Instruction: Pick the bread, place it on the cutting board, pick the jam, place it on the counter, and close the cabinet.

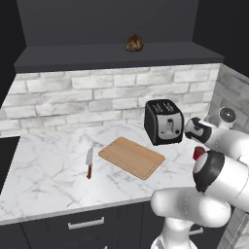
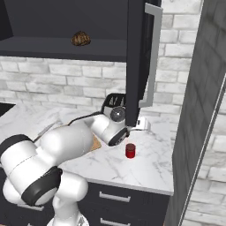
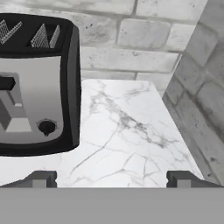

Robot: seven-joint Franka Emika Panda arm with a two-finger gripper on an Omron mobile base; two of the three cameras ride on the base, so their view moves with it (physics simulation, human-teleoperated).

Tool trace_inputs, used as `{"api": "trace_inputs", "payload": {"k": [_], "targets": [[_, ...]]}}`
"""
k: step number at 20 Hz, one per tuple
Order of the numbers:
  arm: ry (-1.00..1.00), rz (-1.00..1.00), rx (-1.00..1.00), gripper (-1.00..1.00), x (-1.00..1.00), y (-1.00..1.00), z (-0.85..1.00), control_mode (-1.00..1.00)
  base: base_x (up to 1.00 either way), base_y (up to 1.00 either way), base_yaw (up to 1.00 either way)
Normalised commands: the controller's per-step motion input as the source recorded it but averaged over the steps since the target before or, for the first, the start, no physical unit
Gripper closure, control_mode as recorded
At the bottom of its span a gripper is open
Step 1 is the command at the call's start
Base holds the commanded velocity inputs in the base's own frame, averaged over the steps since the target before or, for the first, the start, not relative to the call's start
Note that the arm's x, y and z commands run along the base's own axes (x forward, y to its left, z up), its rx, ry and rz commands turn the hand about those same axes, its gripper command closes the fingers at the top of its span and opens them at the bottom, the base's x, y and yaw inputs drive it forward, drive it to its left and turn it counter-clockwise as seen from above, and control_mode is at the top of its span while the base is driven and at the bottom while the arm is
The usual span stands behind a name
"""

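Observation:
The bread (image 1: 134,44) (image 2: 80,39), a small dark brown lump, lies on the shelf of the open cabinet (image 2: 133,62). The cutting board (image 1: 131,156) lies flat and bare on the marble counter (image 1: 48,170), left of the black toaster. The red jam (image 1: 198,153) (image 2: 130,150) stands upright on the counter, right of the toaster and towards the front edge. My gripper (image 3: 111,179) hovers low over the counter just right of the toaster, facing the brick wall. It is open with nothing between its fingertips (image 3: 41,178). The jam sits behind the hand.
The black toaster (image 1: 164,121) (image 3: 35,87) stands close to the hand's left. A red-handled knife (image 1: 89,163) lies left of the board. The open cabinet door with its silver handle (image 2: 152,57) hangs above the hand. A grey side wall (image 3: 201,109) bounds the counter on the right.

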Motion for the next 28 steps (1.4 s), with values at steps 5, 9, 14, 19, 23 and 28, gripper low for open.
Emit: {"api": "trace_inputs", "payload": {"k": [5, 9, 14, 19, 23, 28], "targets": [[0.00, 0.00, 0.00, -1.00, -0.08, 0.08, 0.28, -1.00, 0.00, 0.00, 0.00], [0.00, 0.00, 0.00, -1.00, -0.09, 0.09, 0.30, -1.00, 0.00, 0.00, 0.00], [0.00, 0.00, 0.00, -1.00, -0.10, 0.13, 0.35, -1.00, 0.00, 0.00, 0.00], [0.00, 0.00, 0.00, -1.00, -0.17, 0.09, 0.28, -1.00, 0.00, 0.00, 0.00], [0.00, 0.00, 0.00, -1.00, -0.20, 0.11, 0.30, -1.00, 0.00, 0.00, 0.00], [0.00, 0.00, 0.00, -1.00, -0.18, 0.10, 0.37, -1.00, 0.00, 0.00, 0.00]]}}
